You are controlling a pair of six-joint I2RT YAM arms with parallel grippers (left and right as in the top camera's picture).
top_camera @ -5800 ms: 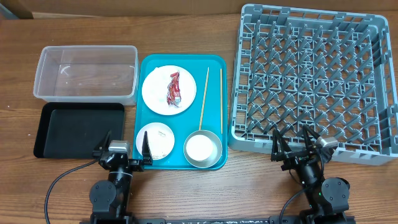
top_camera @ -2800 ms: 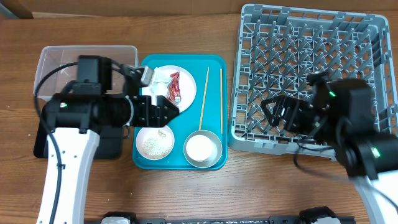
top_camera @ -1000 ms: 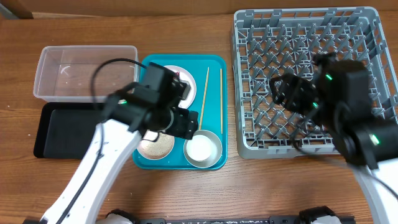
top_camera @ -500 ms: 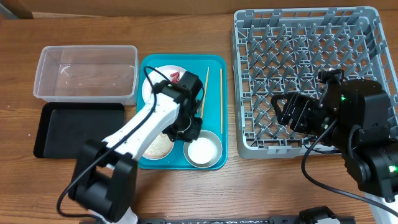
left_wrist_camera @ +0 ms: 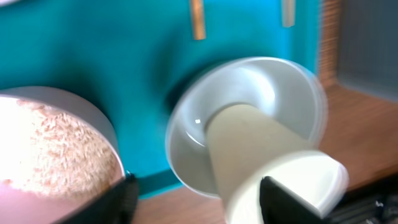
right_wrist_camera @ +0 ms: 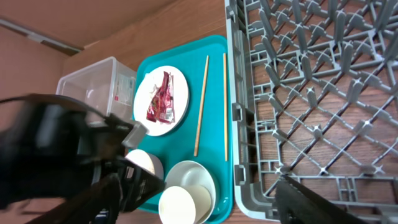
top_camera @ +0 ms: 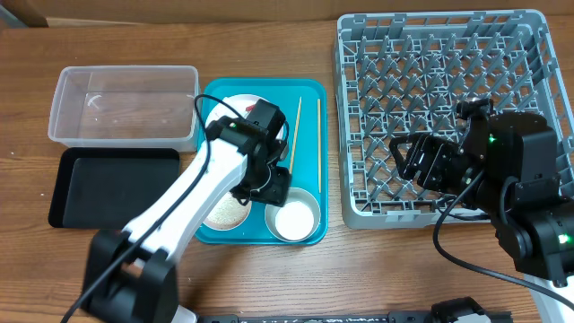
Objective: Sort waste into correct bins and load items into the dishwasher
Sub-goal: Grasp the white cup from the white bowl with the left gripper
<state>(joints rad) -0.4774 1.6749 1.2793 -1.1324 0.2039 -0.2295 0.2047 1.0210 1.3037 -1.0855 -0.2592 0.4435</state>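
- Your L pincer point(left_wrist_camera: 199, 198) is about half open w/ nothing clamped. It hangs just over the grey-rimmed bowl point(left_wrist_camera: 186, 134), at the front corner of the teal tray point(left_wrist_camera: 93, 43) nearest the rack.
- The L wrist cam shows the small white cup point(left_wrist_camera: 261, 149) close: it lies tilted in the bowl, mouth twd the lens. Can't tell if the finger at frame right touches it.
- Rice point(left_wrist_camera: 56, 146) covers the smaller plate point(top_camera: 224, 212), just beside the bowl.
- Overhead, the L arm hides most of the large white plate point(right_wrist_camera: 177, 84). The R wrist cam shows it w/ the red wrapper point(right_wrist_camera: 161, 96) on it.
- Chopsticks point(top_camera: 294, 135) lie on the tray, parallel, apart.
- Your R pincer point(top_camera: 414, 161) is wide open, empty, above the dish rack point(top_camera: 439, 81) nr its front edge.
- Clear tub point(top_camera: 126, 105) and black tray point(top_camera: 112, 186) sit on the tabletop point(top_camera: 269, 36), left of the teal tray.
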